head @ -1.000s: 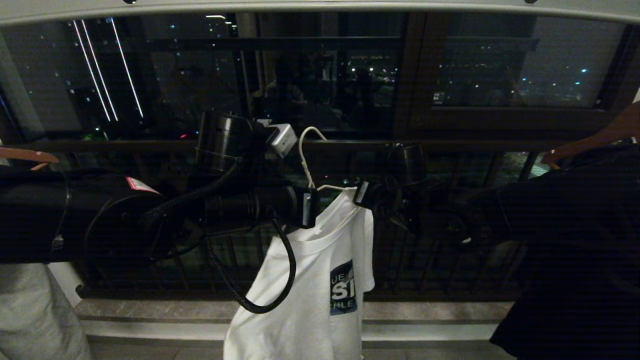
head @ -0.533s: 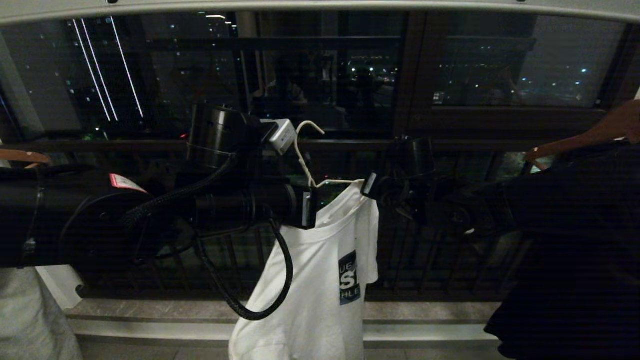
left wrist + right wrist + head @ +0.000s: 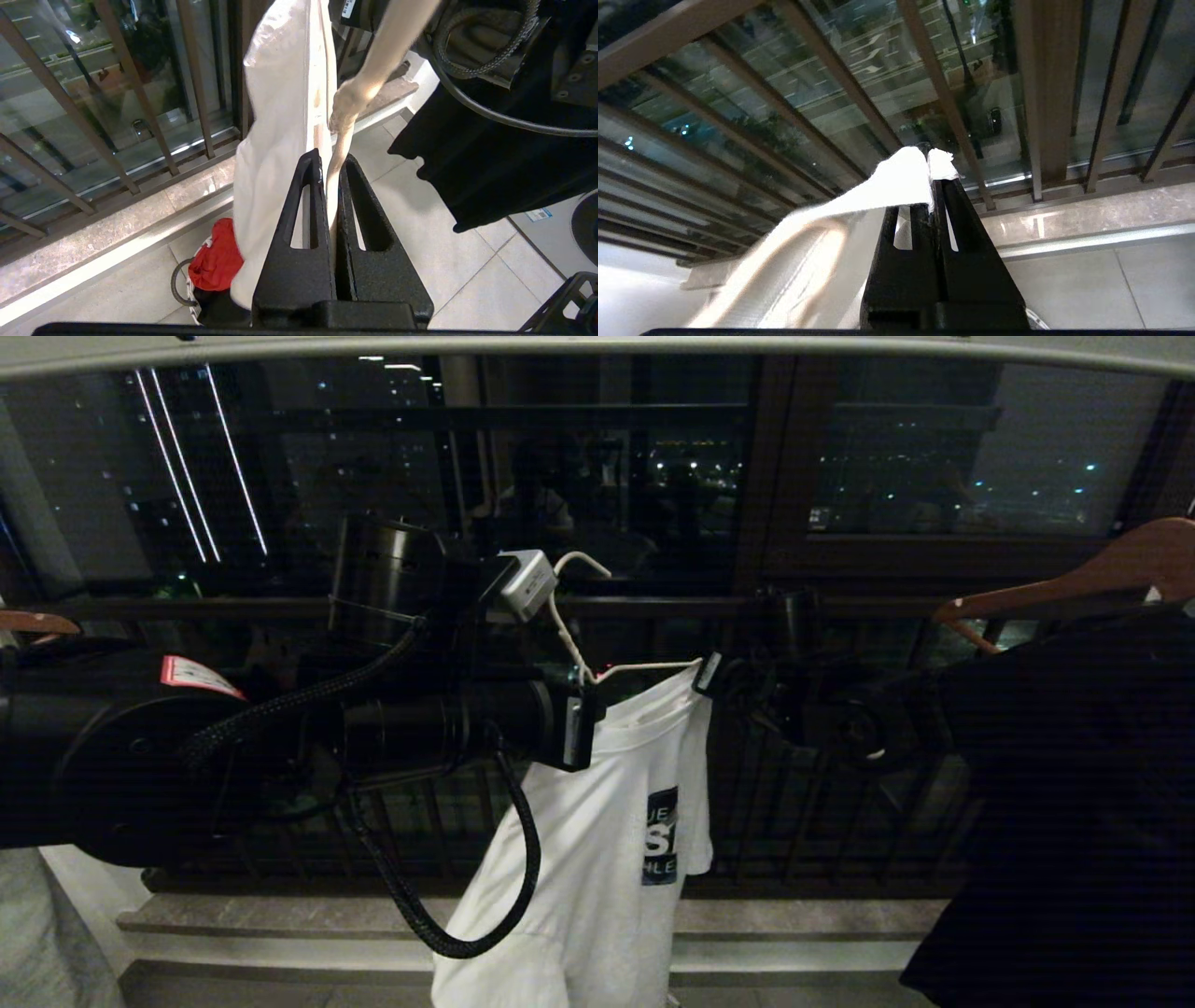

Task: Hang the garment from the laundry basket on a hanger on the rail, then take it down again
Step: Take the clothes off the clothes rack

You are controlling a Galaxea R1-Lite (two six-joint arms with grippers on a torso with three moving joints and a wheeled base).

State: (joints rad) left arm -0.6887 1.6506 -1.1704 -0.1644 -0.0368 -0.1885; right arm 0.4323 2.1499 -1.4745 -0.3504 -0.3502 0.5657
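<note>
Head view: the left gripper and right gripper hold a white T-shirt on a wire hanger just below the rail; a black garment hangs at right.
Left wrist view: jaws pinched on the hanger's wire; a red cloth fills the basket on the floor.
Right wrist view: jaws clamped on the T-shirt's shoulder beside the balcony railing.
</note>
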